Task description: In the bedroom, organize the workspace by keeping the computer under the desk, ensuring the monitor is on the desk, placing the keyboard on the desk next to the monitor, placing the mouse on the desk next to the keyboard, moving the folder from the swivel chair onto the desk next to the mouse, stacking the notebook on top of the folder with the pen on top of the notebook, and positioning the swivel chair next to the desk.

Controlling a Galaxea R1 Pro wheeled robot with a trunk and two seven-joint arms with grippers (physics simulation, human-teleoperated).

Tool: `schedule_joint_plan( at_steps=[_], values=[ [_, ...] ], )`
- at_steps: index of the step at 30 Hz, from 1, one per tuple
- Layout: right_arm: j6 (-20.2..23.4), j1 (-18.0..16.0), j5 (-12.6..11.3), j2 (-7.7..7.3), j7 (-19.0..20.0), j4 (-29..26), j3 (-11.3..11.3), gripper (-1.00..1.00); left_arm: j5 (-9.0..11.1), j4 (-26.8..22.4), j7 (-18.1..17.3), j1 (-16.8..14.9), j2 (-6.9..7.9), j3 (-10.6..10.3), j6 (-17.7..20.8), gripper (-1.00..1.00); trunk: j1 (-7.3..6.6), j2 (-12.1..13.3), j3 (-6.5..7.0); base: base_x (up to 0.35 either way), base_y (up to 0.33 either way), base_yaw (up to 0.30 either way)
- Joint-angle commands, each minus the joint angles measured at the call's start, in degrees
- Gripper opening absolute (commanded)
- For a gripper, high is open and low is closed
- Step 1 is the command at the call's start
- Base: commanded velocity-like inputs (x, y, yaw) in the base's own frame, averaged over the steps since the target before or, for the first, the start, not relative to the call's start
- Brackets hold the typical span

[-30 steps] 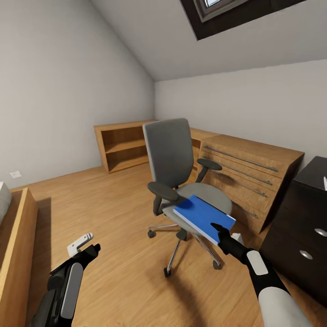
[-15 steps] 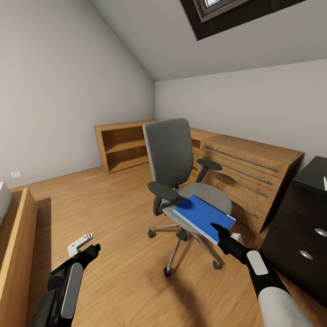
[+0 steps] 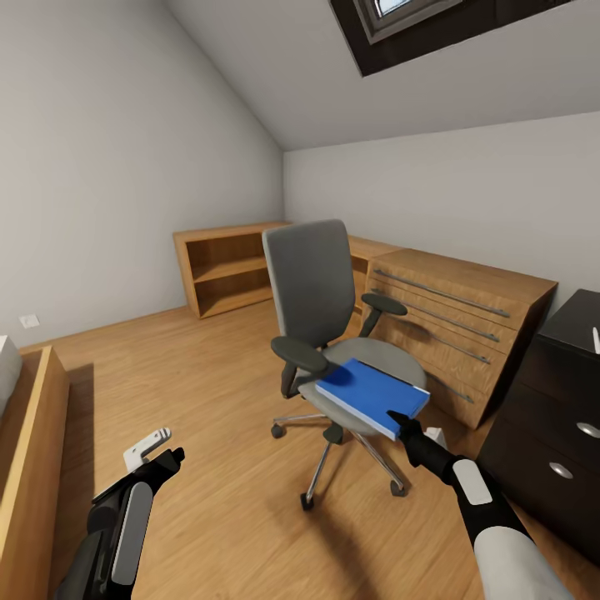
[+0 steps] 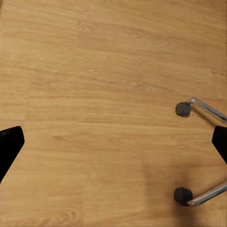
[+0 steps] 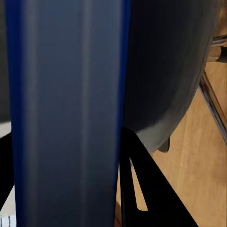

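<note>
Right end effector [image 3: 403,424] gripping, folder [image 3: 369,394] raised flatter

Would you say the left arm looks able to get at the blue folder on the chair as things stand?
Probably not yet: the left gripper hangs low over bare floor, the folder lies across the swivel chair, already at the right gripper.

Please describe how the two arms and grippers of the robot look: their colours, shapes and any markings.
Both arms are black with light grey oval panels. The right arm ends toward the body in a light grey rounded segment. The left gripper has a white bracket-like piece on top. The right gripper has slim, dark, pointed fingers. No cables or markings are visible.
</note>
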Motion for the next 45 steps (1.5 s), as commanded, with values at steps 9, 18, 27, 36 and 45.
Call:
schedule_joint_plan(
  at_steps=[9, 18, 27, 36, 45],
  values=[
    [0.46, -0.05, 0.06, -0.08, 0.19, -0.23, -0.27, -1.0, 0.61, -0.08, 0.47, -0.04, -0.03, 0.05, 0.1, 1.0, -1.99, 3.6, 1.56, 0.0, 0.0, 0.0],
    [0.47, -0.05, 0.05, -0.3, 0.24, -0.68, -0.27, -1.0, 0.61, -0.03, 0.47, -0.04, -0.03, 0.05, 0.14, 1.0, -3.75, 6.81, 3.0, 0.0, 0.0, 0.0],
    [0.48, -0.05, 0.06, -0.31, 0.24, -0.82, -0.34, -1.0, 0.61, 0.19, 0.47, -0.04, -0.03, 0.05, 0.15, 1.0, -3.75, 6.81, 3.0, 0.0, 0.0, 0.0],
    [0.44, -0.05, 0.06, -0.45, 0.24, -0.99, -0.35, -1.0, 0.56, 0.86, 0.47, -0.04, -0.03, 0.05, 0.09, 1.0, -3.75, 6.81, 3.0, -0.147, -0.118, 0.0],
    [0.39, -0.05, 0.24, -0.6, -0.07, -7.64, -0.34, -1.0, 0.54, 1.61, 0.47, -0.04, -0.03, -0.01, -0.12, 1.0, -3.75, 6.81, 3.0, -0.065, -0.157, 0.0]
  ],
)
